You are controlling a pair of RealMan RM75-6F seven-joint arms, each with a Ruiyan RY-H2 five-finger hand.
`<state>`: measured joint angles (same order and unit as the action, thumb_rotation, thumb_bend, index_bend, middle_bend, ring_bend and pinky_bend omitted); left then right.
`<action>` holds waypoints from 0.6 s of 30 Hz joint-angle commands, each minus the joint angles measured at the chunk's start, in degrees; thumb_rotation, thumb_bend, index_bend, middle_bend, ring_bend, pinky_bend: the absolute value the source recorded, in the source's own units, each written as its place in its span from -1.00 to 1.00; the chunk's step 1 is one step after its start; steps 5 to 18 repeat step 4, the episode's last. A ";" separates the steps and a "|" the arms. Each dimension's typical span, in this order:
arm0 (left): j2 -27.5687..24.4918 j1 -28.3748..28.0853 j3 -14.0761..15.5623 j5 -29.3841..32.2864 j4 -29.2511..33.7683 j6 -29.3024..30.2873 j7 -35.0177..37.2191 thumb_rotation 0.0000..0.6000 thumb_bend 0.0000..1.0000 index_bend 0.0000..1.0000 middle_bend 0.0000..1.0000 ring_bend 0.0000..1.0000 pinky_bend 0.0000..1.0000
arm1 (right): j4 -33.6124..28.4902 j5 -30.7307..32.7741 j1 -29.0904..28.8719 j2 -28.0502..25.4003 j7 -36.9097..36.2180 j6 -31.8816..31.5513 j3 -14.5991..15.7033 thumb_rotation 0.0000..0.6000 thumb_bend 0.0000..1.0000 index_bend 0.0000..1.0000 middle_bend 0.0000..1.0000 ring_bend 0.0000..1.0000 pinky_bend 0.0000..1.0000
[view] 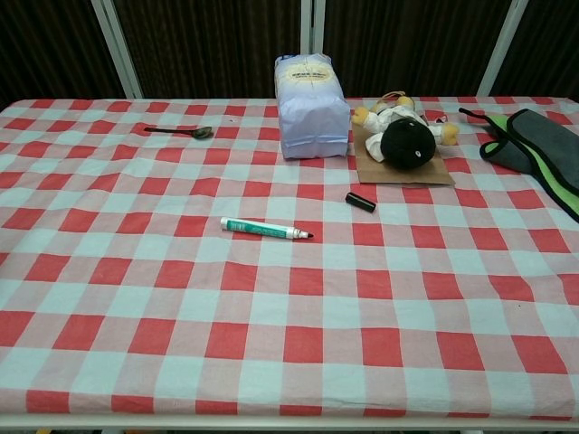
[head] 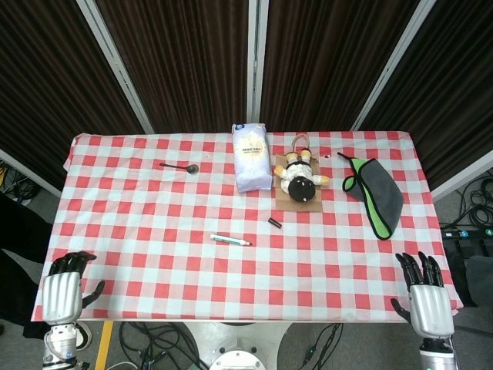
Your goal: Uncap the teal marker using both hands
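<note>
I see a table (head: 115, 254) under a red-and-white checked cloth. On it lie a teal marker (head: 230, 240), uncapped, its black cap (head: 273, 222) apart, a spoon (head: 179, 166), and a white bag (head: 251, 157). A doll on cardboard (head: 299, 176) and a grey-green cloth (head: 379, 193) lie there too.

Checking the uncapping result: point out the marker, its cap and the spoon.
marker (view: 258, 228), chest view, middle of the barrel.
cap (view: 360, 202), chest view, middle of the black cap.
spoon (view: 201, 132), chest view, on the bowl.
</note>
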<state>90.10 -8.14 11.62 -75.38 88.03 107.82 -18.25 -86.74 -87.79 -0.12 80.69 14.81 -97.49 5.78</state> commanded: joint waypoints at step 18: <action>-2.48 2.03 -0.73 -0.74 1.34 -2.89 0.25 1.00 -0.64 -0.32 -0.41 -0.54 -0.48 | 2.21 -0.15 1.31 2.06 -0.08 1.08 -0.42 1.00 -1.00 -0.77 -0.74 -1.00 -0.89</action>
